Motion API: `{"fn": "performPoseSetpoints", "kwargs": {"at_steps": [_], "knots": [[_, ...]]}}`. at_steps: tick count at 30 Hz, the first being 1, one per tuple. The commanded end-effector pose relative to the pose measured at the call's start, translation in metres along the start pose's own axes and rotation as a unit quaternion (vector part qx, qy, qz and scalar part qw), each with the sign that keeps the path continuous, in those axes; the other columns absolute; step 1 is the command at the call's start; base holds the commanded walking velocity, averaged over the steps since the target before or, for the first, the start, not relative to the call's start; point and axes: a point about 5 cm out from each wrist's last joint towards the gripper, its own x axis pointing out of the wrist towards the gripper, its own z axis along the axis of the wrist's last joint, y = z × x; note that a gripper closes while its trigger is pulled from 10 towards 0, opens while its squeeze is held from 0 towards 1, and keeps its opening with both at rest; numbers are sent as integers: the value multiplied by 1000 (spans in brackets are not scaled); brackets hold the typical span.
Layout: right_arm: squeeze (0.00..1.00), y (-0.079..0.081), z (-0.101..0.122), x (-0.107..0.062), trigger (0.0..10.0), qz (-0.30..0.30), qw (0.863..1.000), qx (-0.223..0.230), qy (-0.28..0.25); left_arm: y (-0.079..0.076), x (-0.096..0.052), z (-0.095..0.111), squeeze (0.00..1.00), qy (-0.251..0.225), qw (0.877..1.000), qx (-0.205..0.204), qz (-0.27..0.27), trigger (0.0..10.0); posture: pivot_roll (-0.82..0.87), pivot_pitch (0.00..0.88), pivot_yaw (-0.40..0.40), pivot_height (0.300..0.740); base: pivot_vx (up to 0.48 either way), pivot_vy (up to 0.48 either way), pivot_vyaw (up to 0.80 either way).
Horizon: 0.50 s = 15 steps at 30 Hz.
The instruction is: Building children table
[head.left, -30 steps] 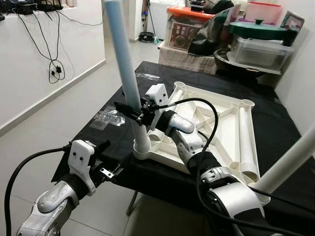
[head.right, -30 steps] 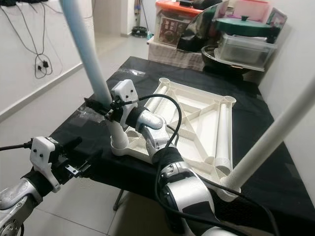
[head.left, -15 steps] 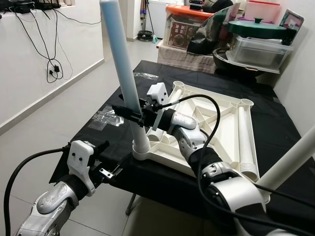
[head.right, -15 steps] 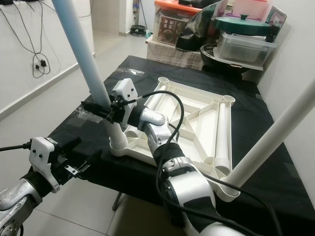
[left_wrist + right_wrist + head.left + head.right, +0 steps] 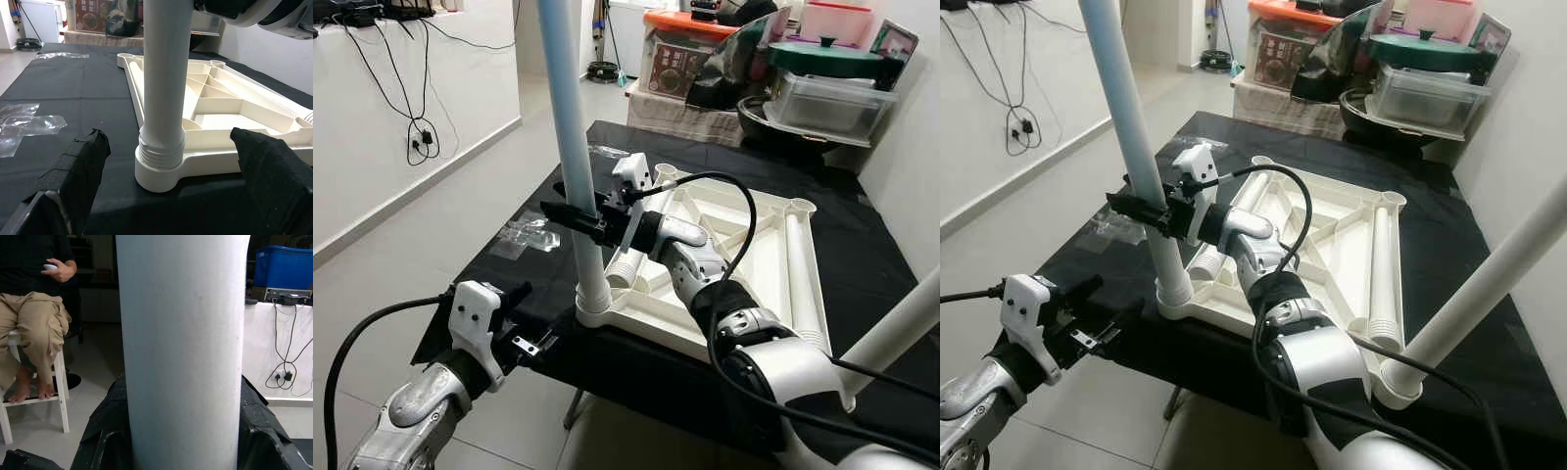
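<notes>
Right jaws (image 5: 576,214) clamped on table leg (image 5: 570,147) (long axis upright, in tabletop (image 5: 754,245) socket); left jaws (image 5: 530,343) open

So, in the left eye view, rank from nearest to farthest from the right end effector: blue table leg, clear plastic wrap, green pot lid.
1. blue table leg: clamped in the right end effector.
2. clear plastic wrap: on the black cloth, to its left.
3. green pot lid: far back, to the right.
</notes>
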Motion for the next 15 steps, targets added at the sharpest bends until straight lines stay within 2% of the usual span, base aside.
{"fn": "performPoseSetpoints", "kwargs": {"at_steps": [1,11,13,15], "knots": [[0,7,-27,-5,0,-6,998,56,24,-2,0,-3,0,4,1000,-2,-1,10000,147,0,-140,740,0,0,0],[0,2,-31,-12,0,-40,997,62,18,-1,0,-5,0,7,1000,-3,1,10000,141,0,-133,740,0,0,0],[0,-2,-35,-17,0,-78,995,60,19,-1,0,-5,0,8,1000,-4,3,10000,140,0,-132,740,0,0,0],[0,-2,-36,-18,0,-83,995,58,18,-1,0,-5,0,8,1000,-4,3,10000,138,0,-131,740,0,0,0]]}}
